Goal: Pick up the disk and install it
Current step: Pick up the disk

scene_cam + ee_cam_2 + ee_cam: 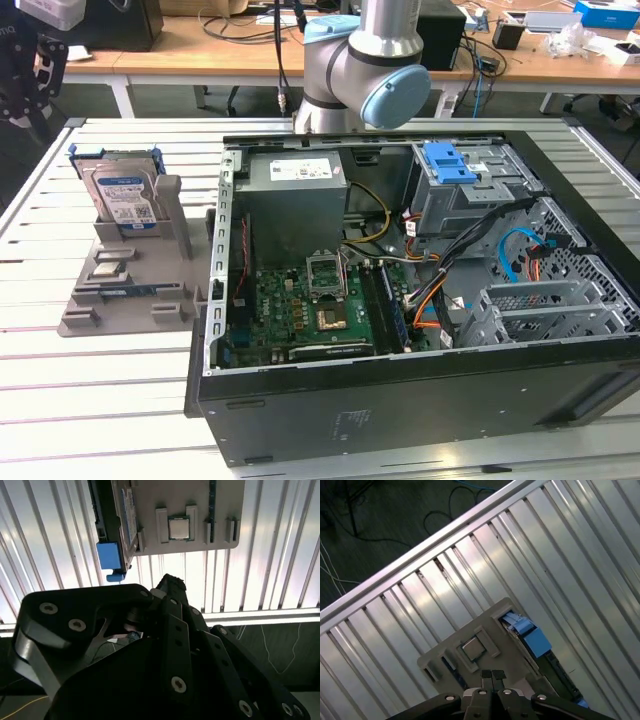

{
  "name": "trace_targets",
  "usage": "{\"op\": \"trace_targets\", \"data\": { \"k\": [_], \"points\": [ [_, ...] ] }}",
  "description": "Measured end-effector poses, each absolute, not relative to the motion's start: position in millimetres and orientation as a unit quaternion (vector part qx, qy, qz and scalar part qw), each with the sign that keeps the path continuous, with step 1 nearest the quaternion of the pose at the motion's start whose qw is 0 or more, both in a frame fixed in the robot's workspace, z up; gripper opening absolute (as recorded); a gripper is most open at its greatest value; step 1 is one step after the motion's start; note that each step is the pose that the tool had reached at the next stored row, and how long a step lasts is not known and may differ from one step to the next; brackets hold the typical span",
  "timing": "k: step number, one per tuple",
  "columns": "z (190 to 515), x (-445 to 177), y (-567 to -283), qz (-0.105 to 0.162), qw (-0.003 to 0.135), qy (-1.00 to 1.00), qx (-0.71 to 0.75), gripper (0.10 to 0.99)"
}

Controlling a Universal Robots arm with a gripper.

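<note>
The black two-fingered pincer hangs closed, its tips pressed together with nothing between them. It is high above the ribbed aluminium worktop, with open room on every side. Directly beneath it lies the flat grey plastic holder, with a square silver processor chip seated in a pocket just under the tips. The silver rectangular disk in its blue plastic frame is below the pincer and off to one side, well apart from it, standing on edge in a slot at one end of the holder. In the exterior view the disk is upright, its labelled broad face turned to that camera and the blue frame along its upper edge. Its lower part is sunk in the slot, so its long axis is hard to judge. The open black computer case sits just beside the holder, with only a narrow gap between them. In the second wrist view the pincer's own body hides much of the worktop.
</note>
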State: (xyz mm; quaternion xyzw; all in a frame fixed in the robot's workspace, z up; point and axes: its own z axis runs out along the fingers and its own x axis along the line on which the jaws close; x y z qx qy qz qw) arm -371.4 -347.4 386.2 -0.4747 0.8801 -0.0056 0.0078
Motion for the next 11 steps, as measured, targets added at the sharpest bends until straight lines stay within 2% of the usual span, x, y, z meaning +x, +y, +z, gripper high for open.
{"op": "trace_targets", "data": {
  "k": [11],
  "points": [
    [386.2, -371.4, -347.4, -0.005, 0.008, 0.854, -0.52, 0.106]
  ]
}}
